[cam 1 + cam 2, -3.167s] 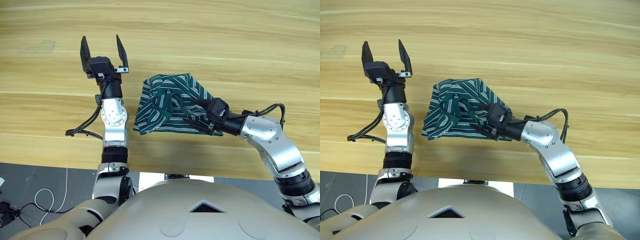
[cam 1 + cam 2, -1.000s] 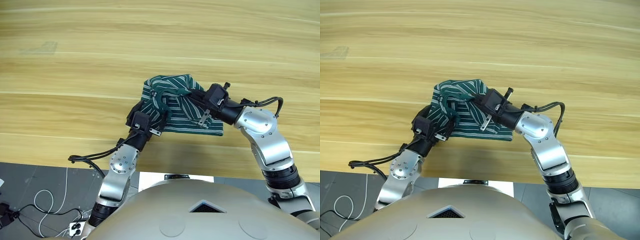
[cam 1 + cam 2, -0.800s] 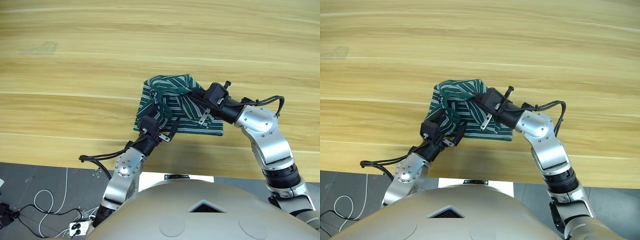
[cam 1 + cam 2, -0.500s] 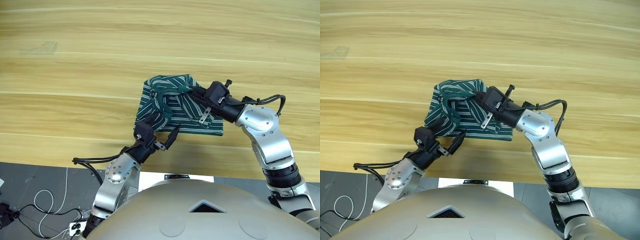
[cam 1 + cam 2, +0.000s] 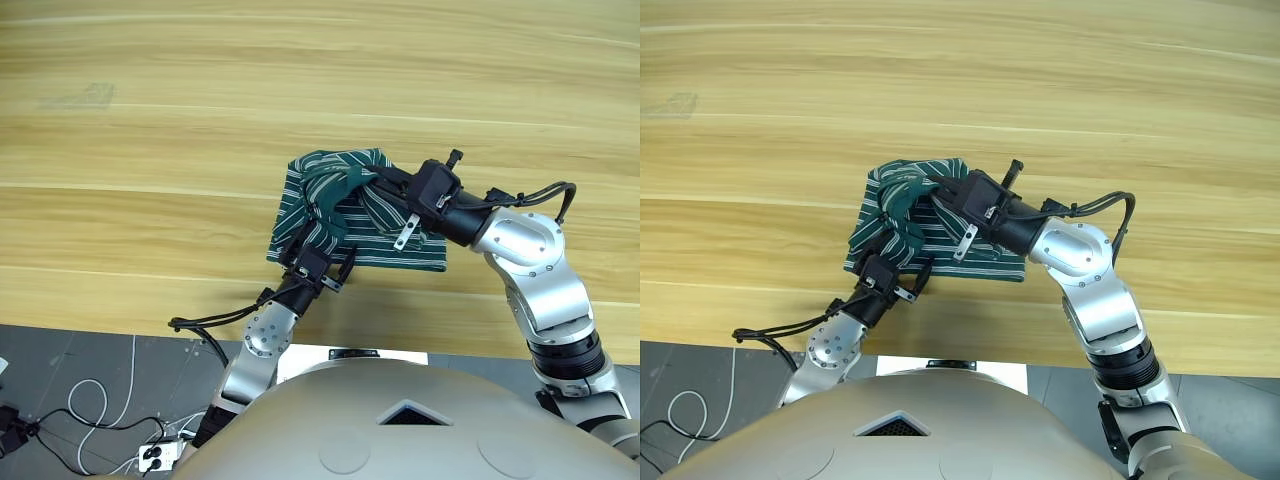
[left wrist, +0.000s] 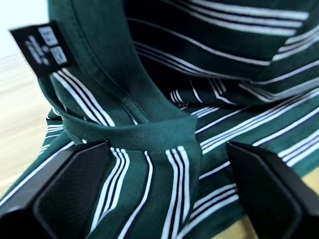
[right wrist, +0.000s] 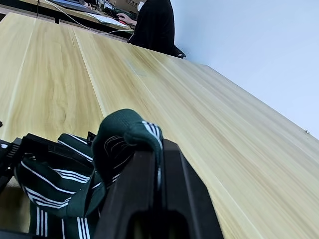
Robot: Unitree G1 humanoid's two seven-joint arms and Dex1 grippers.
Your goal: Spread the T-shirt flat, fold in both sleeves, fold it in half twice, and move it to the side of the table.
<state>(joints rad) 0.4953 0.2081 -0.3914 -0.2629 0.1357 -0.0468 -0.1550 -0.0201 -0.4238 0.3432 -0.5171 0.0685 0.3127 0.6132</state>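
- Left eye view: your T-shirt [image 5: 300,205] lies bunched, not spread, close to the near edge of the table [image 5: 150,100], about midway along it. The right gripper [image 5: 372,181] pinches a raised ridge of cloth at the shirt's far right part. The left gripper [image 5: 322,256] sits at the shirt's near side with its jaws spread.
- Right eye view: you get the same layout. The pinched cloth stands up in a hump while the rest of the shirt rests on the table.
- Left wrist view: the ribbed collar [image 6: 149,134] lies between the two spread fingers [image 6: 65,191], and nothing is gripped.
- Right wrist view: the right gripper's jaws are pressed together on a rolled fold [image 7: 124,132] of striped cloth.
- Handling, as a judgement: the shirt looks light and limp, so it will sag, drag and stretch, not hold a shape. Take it at a seam, such as a shoulder or a hem corner, and catch one layer only. A grip on the collar loop would likely just lift the whole bundle.
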